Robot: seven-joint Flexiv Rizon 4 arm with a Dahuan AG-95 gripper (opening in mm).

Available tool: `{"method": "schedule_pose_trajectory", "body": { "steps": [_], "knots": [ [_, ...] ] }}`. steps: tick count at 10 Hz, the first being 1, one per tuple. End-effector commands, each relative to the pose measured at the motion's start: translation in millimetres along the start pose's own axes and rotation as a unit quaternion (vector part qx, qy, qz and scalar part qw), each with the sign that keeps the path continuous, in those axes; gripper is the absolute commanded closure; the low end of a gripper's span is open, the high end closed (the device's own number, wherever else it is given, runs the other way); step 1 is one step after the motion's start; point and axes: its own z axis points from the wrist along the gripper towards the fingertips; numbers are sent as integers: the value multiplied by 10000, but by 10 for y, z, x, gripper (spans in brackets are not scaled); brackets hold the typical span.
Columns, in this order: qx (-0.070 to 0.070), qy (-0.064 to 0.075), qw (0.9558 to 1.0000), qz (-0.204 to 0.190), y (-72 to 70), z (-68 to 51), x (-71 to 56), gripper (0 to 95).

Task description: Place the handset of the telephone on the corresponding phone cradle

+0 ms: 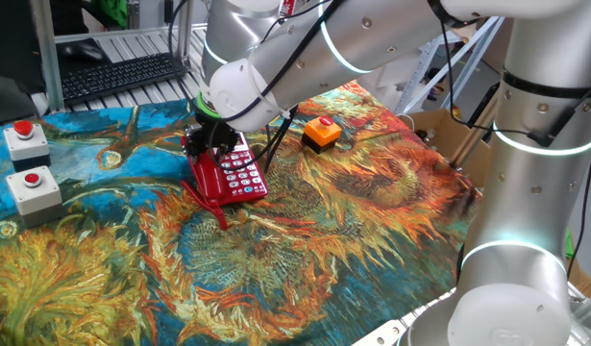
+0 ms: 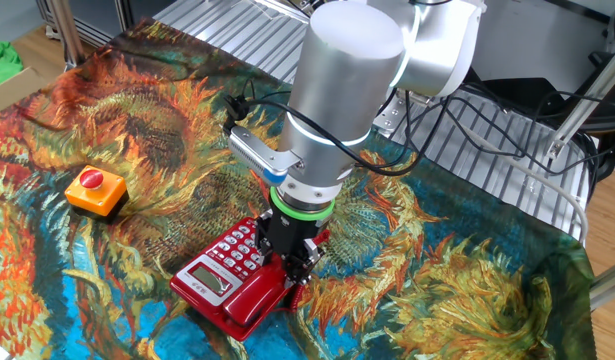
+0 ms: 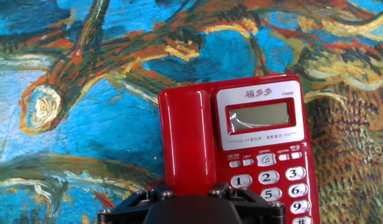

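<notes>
The red telephone [image 3: 266, 143] with white keys and a small display lies on the painted cloth; it also shows in one fixed view [image 1: 239, 175] and in the other fixed view [image 2: 222, 275]. The red handset [image 3: 185, 137] lies along the keypad-free side of the phone, over the phone cradle, which it hides. It also shows in the other fixed view [image 2: 252, 305]. My gripper [image 3: 190, 190] stands low over the handset's near end, one finger against each side, shut on it. The gripper also shows in both fixed views [image 1: 210, 144] [image 2: 292, 265]. The red cord [image 1: 207, 204] trails on the cloth.
An orange button box [image 1: 321, 133] [image 2: 95, 190] sits beyond the phone. Two grey boxes with red buttons [image 1: 26, 139] [image 1: 33, 187] stand at the cloth's left edge. A black keyboard [image 1: 122, 75] lies on the metal bench behind. Cables hang by the arm.
</notes>
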Motion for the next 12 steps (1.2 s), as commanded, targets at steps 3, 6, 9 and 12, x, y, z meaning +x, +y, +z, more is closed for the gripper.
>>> {"method": "schedule_pose_trajectory", "body": {
  "steps": [3,6,9,12],
  "knots": [
    [0,-7,10000,-36,6,20,-3,570],
    [0,-7,10000,-36,6,20,-3,570],
    [0,-7,10000,-36,6,20,-3,570],
    [0,-7,10000,-36,6,20,-3,570]
  ]
}}
